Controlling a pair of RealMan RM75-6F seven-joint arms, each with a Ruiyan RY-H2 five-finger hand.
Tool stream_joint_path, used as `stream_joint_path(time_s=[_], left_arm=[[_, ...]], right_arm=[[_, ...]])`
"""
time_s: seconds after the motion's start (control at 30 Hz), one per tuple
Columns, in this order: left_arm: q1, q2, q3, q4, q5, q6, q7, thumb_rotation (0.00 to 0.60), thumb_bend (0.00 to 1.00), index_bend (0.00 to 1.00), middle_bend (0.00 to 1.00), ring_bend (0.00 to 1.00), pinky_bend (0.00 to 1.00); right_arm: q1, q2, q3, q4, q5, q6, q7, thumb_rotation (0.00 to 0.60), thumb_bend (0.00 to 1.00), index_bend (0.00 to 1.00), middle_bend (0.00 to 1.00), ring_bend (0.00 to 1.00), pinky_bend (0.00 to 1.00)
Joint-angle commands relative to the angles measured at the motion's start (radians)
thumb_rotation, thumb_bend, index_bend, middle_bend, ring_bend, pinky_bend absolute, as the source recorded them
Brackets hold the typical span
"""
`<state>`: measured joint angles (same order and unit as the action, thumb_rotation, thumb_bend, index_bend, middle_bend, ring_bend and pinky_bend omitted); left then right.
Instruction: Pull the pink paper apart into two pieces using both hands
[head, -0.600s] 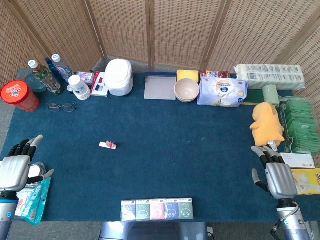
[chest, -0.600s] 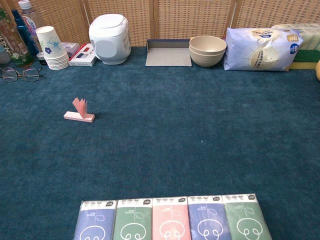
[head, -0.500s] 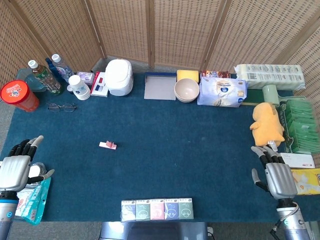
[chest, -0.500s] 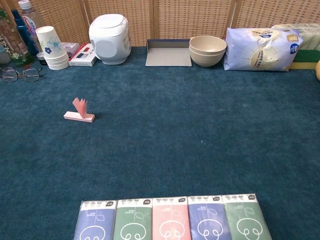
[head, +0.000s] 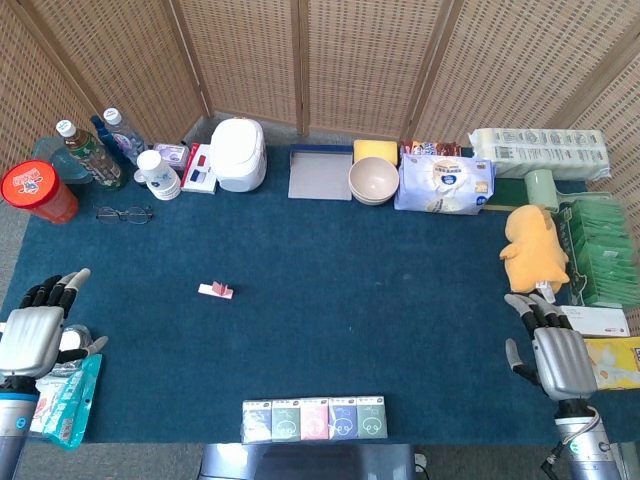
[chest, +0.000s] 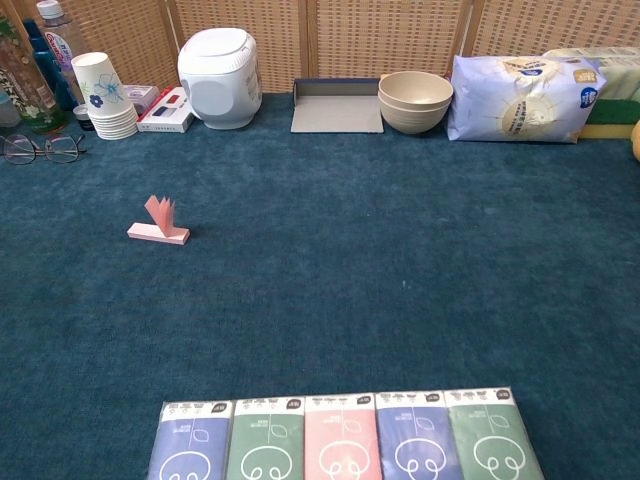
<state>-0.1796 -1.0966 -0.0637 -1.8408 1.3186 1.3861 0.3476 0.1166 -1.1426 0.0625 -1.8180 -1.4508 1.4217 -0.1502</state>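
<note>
Partly cropped left hand (head: 32, 338); pink paper (chest: 158, 225) small, folded

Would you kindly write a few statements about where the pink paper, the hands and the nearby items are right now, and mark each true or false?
1. The pink paper lies on the blue cloth, held by neither hand. True.
2. The left hand is gripping the pink paper. False: it sits at the table's left edge, well apart from the paper, holding nothing.
3. The right hand is near the table's right edge, fingers apart. True.
4. The bowl stands beside the pink paper. False: it is at the back of the table, next to the grey tray.
5. The pink paper is already in two separate pieces. False: it shows as one piece, with a part sticking up.
</note>
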Motion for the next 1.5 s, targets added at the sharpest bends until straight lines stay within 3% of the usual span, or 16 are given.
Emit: stream_joint_path(time_s=[0.03,0.2,0.3,0.4,0.47,0.53,0.77,1.07,1.5], left_arm=[[-0.020,0.000,-0.015,0.015,-0.009,-0.018,0.014,0.473,0.12,0.09,0.15,0.11,0.14],[-0.088,-0.006,-0.046,0.047,-0.042,-0.108,0.032,0.484,0.12,0.10,0.17,0.15,0.16],[-0.140,-0.014,-0.066,0.067,-0.054,-0.171,0.041,0.519,0.13,0.12,0.27,0.26,0.30],[-0.190,-0.031,-0.081,0.097,-0.052,-0.222,0.054,0.549,0.13,0.16,0.42,0.44,0.50],[-0.222,-0.046,-0.093,0.120,-0.056,-0.257,0.056,0.567,0.15,0.19,0.59,0.59,0.65],[-0.258,-0.063,-0.101,0.147,-0.058,-0.298,0.054,0.579,0.16,0.22,0.70,0.68,0.74],[-0.358,-0.128,-0.106,0.246,-0.047,-0.415,0.049,0.578,0.23,0.33,0.95,0.92,0.92],[-0.447,-0.230,-0.089,0.368,-0.054,-0.514,0.054,0.600,0.27,0.35,0.98,0.97,0.94],[-0.501,-0.340,-0.071,0.462,-0.124,-0.562,0.100,0.600,0.27,0.40,0.99,0.97,0.94]], right_arm=[[0.001,0.001,0.000,-0.002,0.001,-0.003,-0.002,0.600,0.51,0.16,0.24,0.15,0.18],[0.005,0.004,0.003,-0.009,0.009,-0.011,0.000,0.600,0.51,0.16,0.24,0.15,0.18],[0.007,0.001,0.003,-0.009,0.015,-0.016,-0.007,0.600,0.51,0.16,0.24,0.15,0.18],[0.009,-0.001,0.004,-0.008,0.022,-0.021,-0.012,0.600,0.51,0.16,0.24,0.15,0.18],[0.009,-0.003,0.005,-0.007,0.024,-0.020,-0.013,0.600,0.51,0.16,0.24,0.15,0.18],[0.008,-0.004,0.005,-0.006,0.026,-0.019,-0.013,0.600,0.51,0.16,0.24,0.15,0.18],[0.007,-0.004,0.003,-0.004,0.028,-0.020,-0.013,0.600,0.51,0.16,0.24,0.15,0.18],[0.003,0.003,0.006,-0.004,0.037,-0.016,-0.009,0.600,0.51,0.16,0.24,0.15,0.18],[-0.007,0.010,0.010,0.006,0.056,-0.007,0.005,0.600,0.51,0.15,0.24,0.15,0.18]])
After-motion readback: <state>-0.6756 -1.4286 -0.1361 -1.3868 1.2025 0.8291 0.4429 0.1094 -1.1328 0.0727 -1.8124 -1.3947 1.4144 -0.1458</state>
